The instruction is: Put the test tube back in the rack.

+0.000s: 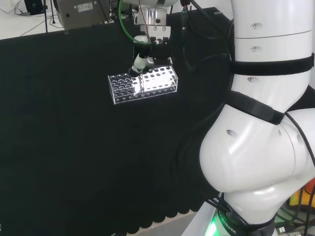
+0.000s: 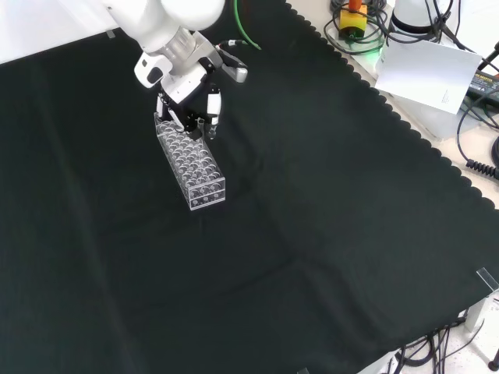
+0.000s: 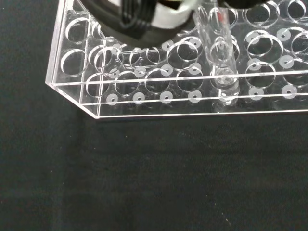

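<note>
If you start from the closest look, the wrist view, you've got the clear rack (image 3: 183,91) lying on the black cloth (image 3: 144,178), its near wall and one corner in the upper half of the shot, rows of round holes running back from there. The test tube (image 3: 219,57) stands upright in a hole in the row nearest that wall, its rounded bottom down inside the rack. Its top runs out of frame, so you can't see how high it goes. Right beside it a black and white part of the hand (image 3: 144,17) sits over the holes, blurry and cut off.

Move back to the front view and the rack (image 2: 191,167) runs lengthwise away from the camera, with the hand (image 2: 191,97) over its far end, fingers pointing down. A thin clear tube shows between the fingers, but it's honestly hard to make out, and you can't tell whether they're pinching it or just standing beside it.

In the head view the rack (image 1: 143,83) lies near the cloth's far edge and the hand (image 1: 143,60) hangs over its back edge, mostly hidden by its own wrist parts.
</note>
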Robot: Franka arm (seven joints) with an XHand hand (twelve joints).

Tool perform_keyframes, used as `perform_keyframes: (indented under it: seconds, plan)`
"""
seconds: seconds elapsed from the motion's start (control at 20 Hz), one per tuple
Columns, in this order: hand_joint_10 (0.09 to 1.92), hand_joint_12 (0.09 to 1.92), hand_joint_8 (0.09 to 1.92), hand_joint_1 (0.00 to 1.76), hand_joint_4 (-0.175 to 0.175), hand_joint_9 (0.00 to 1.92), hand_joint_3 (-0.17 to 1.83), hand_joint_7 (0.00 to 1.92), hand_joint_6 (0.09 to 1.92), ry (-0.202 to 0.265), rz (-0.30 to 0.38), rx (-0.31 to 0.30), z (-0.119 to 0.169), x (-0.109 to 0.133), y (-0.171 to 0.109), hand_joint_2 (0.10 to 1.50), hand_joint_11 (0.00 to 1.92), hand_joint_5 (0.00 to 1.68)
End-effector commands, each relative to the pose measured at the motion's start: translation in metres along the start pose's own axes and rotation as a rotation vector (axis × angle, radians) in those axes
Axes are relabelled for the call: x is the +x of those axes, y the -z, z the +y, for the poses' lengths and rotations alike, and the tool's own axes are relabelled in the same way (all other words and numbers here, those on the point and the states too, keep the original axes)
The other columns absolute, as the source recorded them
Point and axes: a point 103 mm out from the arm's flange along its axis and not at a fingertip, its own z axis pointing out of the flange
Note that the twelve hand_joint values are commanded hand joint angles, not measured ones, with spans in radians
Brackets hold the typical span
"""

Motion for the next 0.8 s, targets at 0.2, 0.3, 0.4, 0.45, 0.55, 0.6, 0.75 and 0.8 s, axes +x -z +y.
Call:
perform_keyframes:
  seconds: [0.2, 0.3, 0.4, 0.45, 0.55, 0.6, 0.75, 0.8]
  plan:
    - [0.09, 1.50, 0.09, 0.92, 0.014, 0.76, -0.09, 0.76, 0.09, 0.038, 0.122, 0.077, 0.002, -0.004, 0.012, 0.83, 0.05, 0.57]
    - [0.09, 1.50, 0.09, 0.89, 0.021, 0.68, -0.10, 0.66, 0.09, 0.051, 0.139, 0.033, -0.001, -0.001, 0.017, 0.83, 0.01, 0.50]
    - [0.09, 1.48, 0.09, 0.88, 0.025, 0.63, -0.10, 0.59, 0.09, 0.065, 0.136, 0.012, -0.004, 0.001, 0.028, 0.83, 0.00, 0.47]
    - [0.09, 1.48, 0.09, 0.87, 0.026, 0.61, -0.10, 0.57, 0.09, 0.076, 0.134, -0.002, -0.006, 0.002, 0.034, 0.83, 0.00, 0.46]
    - [0.09, 1.47, 0.09, 0.86, 0.028, 0.60, -0.10, 0.55, 0.09, 0.094, 0.145, -0.039, -0.012, 0.003, 0.048, 0.83, 0.00, 0.45]
    - [0.09, 1.46, 0.09, 0.86, 0.028, 0.59, -0.10, 0.55, 0.09, 0.103, 0.138, -0.048, -0.015, 0.005, 0.056, 0.83, 0.00, 0.45]
    - [0.09, 1.45, 0.09, 0.86, 0.029, 0.57, -0.10, 0.54, 0.09, 0.129, 0.124, -0.084, -0.023, 0.008, 0.079, 0.83, 0.00, 0.44]
    - [0.09, 1.45, 0.09, 0.86, 0.029, 0.57, -0.10, 0.53, 0.09, 0.134, 0.123, -0.100, -0.027, 0.009, 0.086, 0.83, 0.00, 0.44]
